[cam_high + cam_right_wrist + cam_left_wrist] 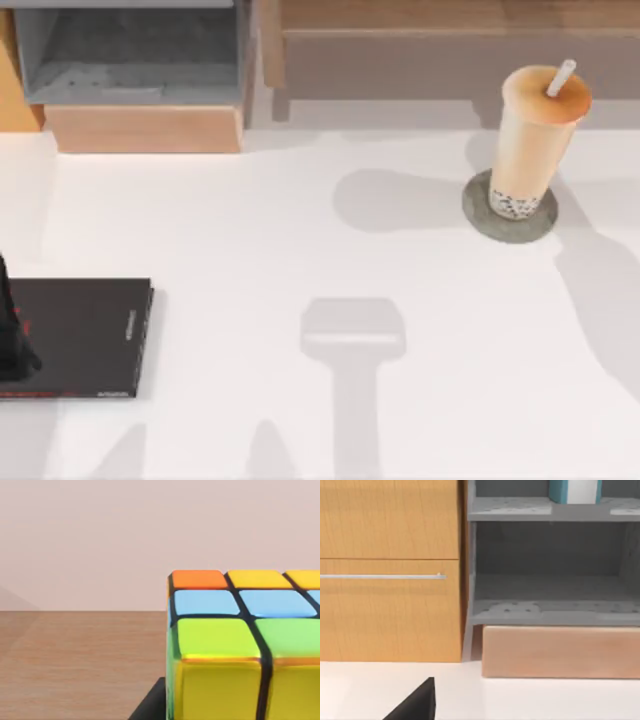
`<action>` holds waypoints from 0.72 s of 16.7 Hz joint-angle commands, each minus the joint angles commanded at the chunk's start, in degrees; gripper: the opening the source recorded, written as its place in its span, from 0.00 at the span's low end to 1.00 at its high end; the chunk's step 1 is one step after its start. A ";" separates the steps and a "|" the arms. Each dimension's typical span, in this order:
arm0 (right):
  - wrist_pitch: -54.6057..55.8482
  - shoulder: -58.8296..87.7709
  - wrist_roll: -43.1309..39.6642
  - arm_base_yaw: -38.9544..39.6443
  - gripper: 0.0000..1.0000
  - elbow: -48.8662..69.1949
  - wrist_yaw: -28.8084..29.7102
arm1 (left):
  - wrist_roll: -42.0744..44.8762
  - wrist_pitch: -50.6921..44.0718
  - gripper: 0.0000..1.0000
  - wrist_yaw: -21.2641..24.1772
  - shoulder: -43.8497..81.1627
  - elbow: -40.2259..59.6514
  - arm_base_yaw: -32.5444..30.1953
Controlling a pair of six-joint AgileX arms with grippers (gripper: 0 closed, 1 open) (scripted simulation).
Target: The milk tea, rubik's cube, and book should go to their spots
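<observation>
milk tea (530, 135): upright on the grey disc (478, 214), far right of the surface (300, 250)
book (572, 491): the black slab on the table, at the left
rubik's cube (245, 645): close against right tool; grip unclear
left tool (12, 340): over black slab (85, 335); fingers unclear

white table (300, 250), wooden cabinet (390, 570), grey shelves (550, 610).

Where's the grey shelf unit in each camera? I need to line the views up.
Top view: the grey shelf unit is in the upper left corner.
Left wrist view: its open compartments face the camera, beside a wooden drawer front.
Right wrist view: this camera looks at the rubik's cube, close up before a wooden surface.
Shared landmark: the pale wooden block under the shelf, also in the left wrist view.
</observation>
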 joint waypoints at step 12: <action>-0.95 0.93 0.18 0.04 0.53 0.03 0.54 | 0.00 0.00 1.00 0.00 0.00 0.00 0.00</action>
